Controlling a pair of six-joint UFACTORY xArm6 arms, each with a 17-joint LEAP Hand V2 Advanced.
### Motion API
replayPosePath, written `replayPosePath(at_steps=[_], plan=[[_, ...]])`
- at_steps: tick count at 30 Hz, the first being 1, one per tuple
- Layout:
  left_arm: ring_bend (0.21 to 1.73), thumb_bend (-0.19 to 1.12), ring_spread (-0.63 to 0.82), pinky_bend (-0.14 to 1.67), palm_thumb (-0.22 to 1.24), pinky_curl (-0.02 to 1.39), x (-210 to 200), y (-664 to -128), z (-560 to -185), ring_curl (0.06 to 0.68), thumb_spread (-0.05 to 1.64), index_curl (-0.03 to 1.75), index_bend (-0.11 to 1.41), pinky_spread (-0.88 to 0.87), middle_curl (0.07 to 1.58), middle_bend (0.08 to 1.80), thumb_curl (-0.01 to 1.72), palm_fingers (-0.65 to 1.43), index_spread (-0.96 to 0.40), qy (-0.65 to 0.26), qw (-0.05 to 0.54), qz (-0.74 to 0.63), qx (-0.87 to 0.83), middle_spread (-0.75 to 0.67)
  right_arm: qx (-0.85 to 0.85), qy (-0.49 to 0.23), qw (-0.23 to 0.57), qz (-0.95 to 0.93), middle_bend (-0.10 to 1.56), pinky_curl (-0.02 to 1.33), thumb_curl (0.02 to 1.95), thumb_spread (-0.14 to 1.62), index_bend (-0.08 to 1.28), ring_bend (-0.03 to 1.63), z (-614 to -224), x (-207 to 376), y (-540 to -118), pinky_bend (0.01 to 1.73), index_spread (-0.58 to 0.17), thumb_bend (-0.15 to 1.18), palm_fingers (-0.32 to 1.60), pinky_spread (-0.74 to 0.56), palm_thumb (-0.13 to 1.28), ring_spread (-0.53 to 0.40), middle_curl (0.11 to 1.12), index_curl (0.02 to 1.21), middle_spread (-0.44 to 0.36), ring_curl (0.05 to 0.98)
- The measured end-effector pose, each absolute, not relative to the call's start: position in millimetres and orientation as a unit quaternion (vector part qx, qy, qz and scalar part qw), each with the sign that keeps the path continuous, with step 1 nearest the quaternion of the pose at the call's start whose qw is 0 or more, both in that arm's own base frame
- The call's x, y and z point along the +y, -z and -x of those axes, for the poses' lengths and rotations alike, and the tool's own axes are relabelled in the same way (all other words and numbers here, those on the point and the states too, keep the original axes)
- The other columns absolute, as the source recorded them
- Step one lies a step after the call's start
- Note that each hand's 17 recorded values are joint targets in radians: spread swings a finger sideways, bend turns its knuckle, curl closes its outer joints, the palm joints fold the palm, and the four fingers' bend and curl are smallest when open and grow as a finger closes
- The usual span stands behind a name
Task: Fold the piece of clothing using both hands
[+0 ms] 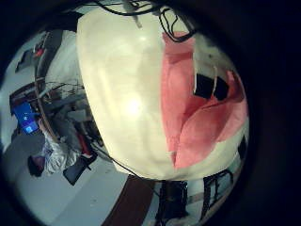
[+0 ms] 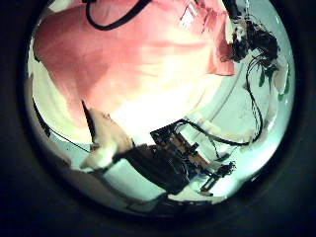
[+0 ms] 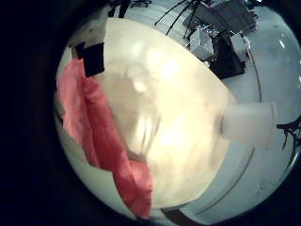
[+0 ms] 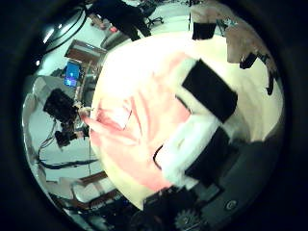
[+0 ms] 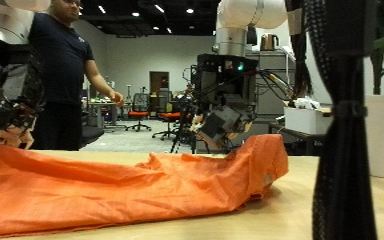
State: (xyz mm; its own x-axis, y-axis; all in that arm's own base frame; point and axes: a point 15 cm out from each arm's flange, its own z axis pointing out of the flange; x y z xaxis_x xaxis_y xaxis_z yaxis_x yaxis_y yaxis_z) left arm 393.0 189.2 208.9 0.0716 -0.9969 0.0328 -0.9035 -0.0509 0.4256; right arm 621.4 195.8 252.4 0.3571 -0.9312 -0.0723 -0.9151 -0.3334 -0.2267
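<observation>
An orange garment lies crumpled along the pale wooden table, with one end bunched up into a peak. My right hand hangs just above and behind that raised end, fingers pointing down, holding it up off the table. My left hand hovers over the garment's other end, its fingers hanging loosely close to the fabric. The cloth fills much of the left thumb side view. In the left little finger side view the garment covers one side of the table.
A white cylindrical container stands at the table's edge near the right hand, also visible as a container beside the tabletop. Bare tabletop stretches beside the garment. Chairs and equipment racks stand beyond the table.
</observation>
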Motion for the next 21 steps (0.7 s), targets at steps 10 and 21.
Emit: replayPosePath(at_steps=[10, 21], plan=[[0.64, 0.22, 0.32, 0.55, 0.44, 0.5, 205, -242, -383, 0.34, 1.35, 0.49, 0.15, 0.18, 0.35, 0.24, 0.62, -0.12, 0.13, 0.103, 0.137, -0.736, -0.655, 0.31, 0.596, 0.068, 0.167, 0.782, 0.83, 0.69, 0.18, 1.49, 0.45, 1.04, -624, 141, -347, 0.57, -0.354, -0.01, 0.31, -0.14, 0.42, -0.212, 0.67, 0.72, -0.096, 0.538], [0.47, 0.09, 0.53, 0.42, 0.41, 0.38, 190, -295, -358, 0.261, 1.31, 0.36, 0.14, 0.54, 0.29, 0.17, 0.47, -0.1, 0.15, 0.082, 0.103, -0.738, -0.662, 0.42, 0.583, 0.01, 0.093, 0.807, 0.62, 0.56, 0.17, 1.39, 0.42, 0.75, -546, 99, -375, 0.4, -0.354, -0.01, 0.1, 0.24, 0.35, -0.033, 0.54, 0.6, -0.025, 0.417]])
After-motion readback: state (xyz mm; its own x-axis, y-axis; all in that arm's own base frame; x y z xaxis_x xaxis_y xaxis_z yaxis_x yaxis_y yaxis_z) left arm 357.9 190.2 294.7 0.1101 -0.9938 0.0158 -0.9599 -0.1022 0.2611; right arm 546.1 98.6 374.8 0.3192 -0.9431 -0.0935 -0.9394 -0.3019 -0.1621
